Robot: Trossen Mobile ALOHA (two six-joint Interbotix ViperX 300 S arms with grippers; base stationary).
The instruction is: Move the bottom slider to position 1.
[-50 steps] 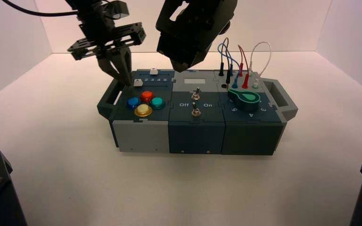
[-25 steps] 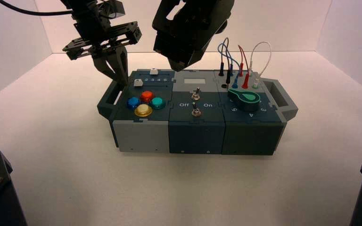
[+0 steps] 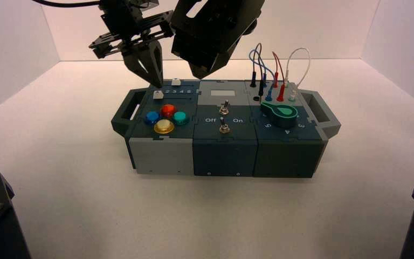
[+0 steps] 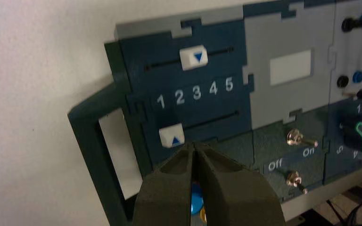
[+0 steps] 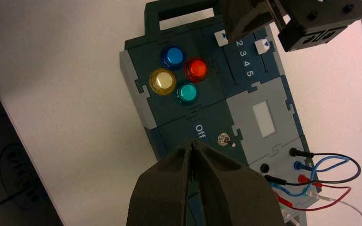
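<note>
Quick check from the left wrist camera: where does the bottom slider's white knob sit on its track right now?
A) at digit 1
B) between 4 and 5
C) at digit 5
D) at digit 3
A: in the left wrist view the bottom slider sits at the end of its track, its arrow pointing up at position 1, with the shut left gripper just beside it.

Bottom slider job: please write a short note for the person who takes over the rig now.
Left gripper: shut, raised above the box's left rear, touching nothing.
Right gripper: shut, idle above the box's middle.
Bottom slider: its knob sits under position 1; the other slider is near 3.
Done: not yet, though the slider looks set.
Left: probably to bring the left gripper down at the bottom slider.
</note>
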